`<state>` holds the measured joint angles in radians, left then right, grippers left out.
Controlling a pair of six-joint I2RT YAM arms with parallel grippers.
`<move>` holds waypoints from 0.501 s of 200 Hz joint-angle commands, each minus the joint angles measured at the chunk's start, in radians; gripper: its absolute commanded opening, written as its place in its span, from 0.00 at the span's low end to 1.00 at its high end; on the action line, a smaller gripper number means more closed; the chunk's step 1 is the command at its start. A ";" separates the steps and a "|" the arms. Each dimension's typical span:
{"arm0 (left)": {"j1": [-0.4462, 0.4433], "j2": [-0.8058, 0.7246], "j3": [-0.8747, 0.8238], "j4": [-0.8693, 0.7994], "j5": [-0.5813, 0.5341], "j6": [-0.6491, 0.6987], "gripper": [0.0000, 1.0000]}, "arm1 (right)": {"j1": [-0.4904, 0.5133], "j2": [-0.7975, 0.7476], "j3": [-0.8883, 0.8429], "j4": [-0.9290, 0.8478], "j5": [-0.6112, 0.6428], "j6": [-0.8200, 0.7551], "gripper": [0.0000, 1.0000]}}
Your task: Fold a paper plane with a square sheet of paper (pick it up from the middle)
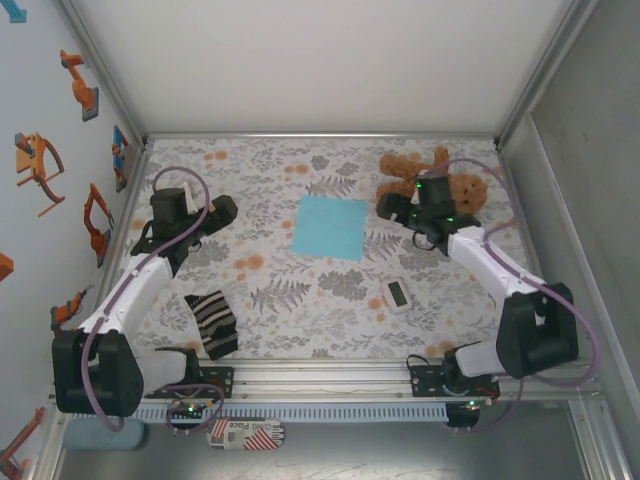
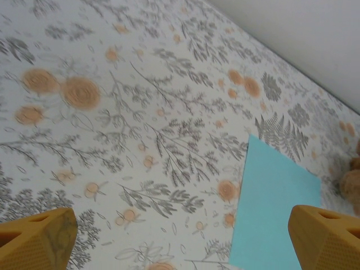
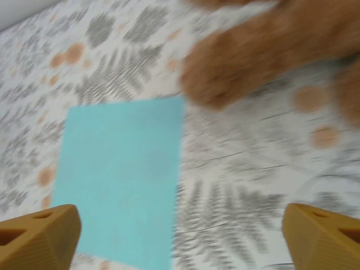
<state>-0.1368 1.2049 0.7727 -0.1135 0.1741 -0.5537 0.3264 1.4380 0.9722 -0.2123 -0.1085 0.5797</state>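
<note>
1. Square sheet of paper (image 1: 329, 227): flat, unfolded, mid-table (image 1: 250, 160), between both arms so I can reach its middle
2. Left end effector (image 1: 218, 212): wide open, empty, left of sheet
3. Right end effector (image 1: 396, 208): open, empty, beside teddy bear (image 1: 440, 178)

Blurred teddy bear (image 3: 253, 56), cropped at top edge; square sheet of paper (image 2: 275, 208) cropped at bottom edge

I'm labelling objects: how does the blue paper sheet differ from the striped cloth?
The square sheet of paper is plain light blue; the striped cloth is black and cream. The paper lies flat mid-table; the cloth sits rumpled toward the near left edge. Both rest on the floral table, neither held.
</note>
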 commanded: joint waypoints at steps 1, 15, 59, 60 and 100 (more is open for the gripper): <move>-0.012 0.031 0.030 -0.029 0.098 -0.045 0.96 | 0.083 0.115 0.073 0.030 -0.062 0.111 0.86; -0.018 0.041 0.028 -0.027 0.107 -0.056 0.96 | 0.123 0.198 0.118 0.031 -0.038 0.137 0.81; -0.034 0.091 0.039 -0.028 0.149 -0.073 0.96 | 0.176 0.423 0.255 0.023 -0.074 0.123 0.74; -0.035 0.092 0.040 -0.028 0.151 -0.074 0.96 | 0.177 0.428 0.259 0.020 -0.075 0.120 0.74; -0.067 0.184 0.094 -0.048 0.169 -0.072 0.96 | 0.196 0.563 0.361 -0.044 -0.095 0.065 0.72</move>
<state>-0.1841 1.3426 0.8162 -0.1356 0.3099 -0.6147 0.5087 1.9602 1.2778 -0.2028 -0.1825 0.6800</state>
